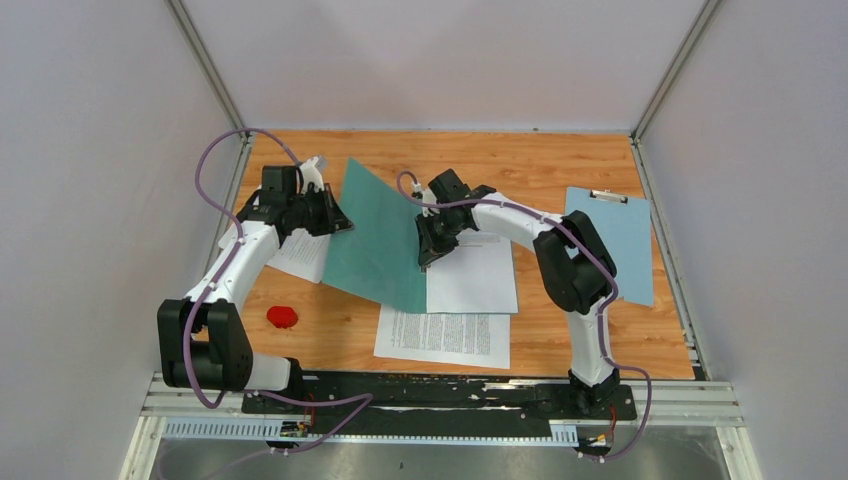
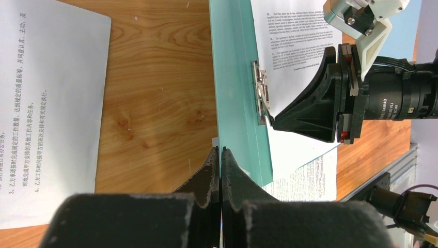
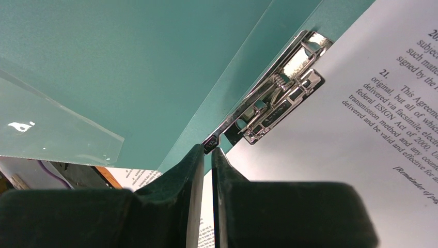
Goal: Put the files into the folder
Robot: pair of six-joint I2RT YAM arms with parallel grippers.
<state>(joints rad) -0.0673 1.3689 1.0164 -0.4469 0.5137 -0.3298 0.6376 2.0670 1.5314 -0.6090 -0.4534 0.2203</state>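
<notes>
**A:** So, where is the folder (image 1: 375, 245) found?

**B:** It is laid open near the middle of the table (image 1: 560, 170). Its left cover is raised at a tilt, and its right side is covered by white paper.

**A:** By what is the cover held up?

**B:** It is pinched at its 9 o'clock edge by the left gripper (image 1: 343, 224), whose fingers are pressed fully together on the thin card.

**A:** And the right gripper (image 1: 428, 258)?

**B:** It is set at the spine, on the fastener (image 3: 279, 98). Its fingers are drawn almost together, with only a slit between them, and the end of the metal lever is caught between the tips.

**A:** How are the files (image 1: 480, 275) placed?

**B:** Three printed sheets are counted. One is spread at 3 o'clock of the spine, with its inner edge met by the fastener; whether it is clamped there cannot be told. The second sheet (image 1: 445, 338) is laid flat at 6 o'clock of the folder, just beside the near edge of the first. The third sheet (image 1: 300, 258) is seen at 9 o'clock, beside the raised cover.

**A:** What else is seen on the table?

**B:** A light blue clipboard (image 1: 615, 250) is placed at 3 o'clock, apart from the folder. A small red object (image 1: 282, 317) is seen at 7 o'clock, near the third sheet.
</notes>
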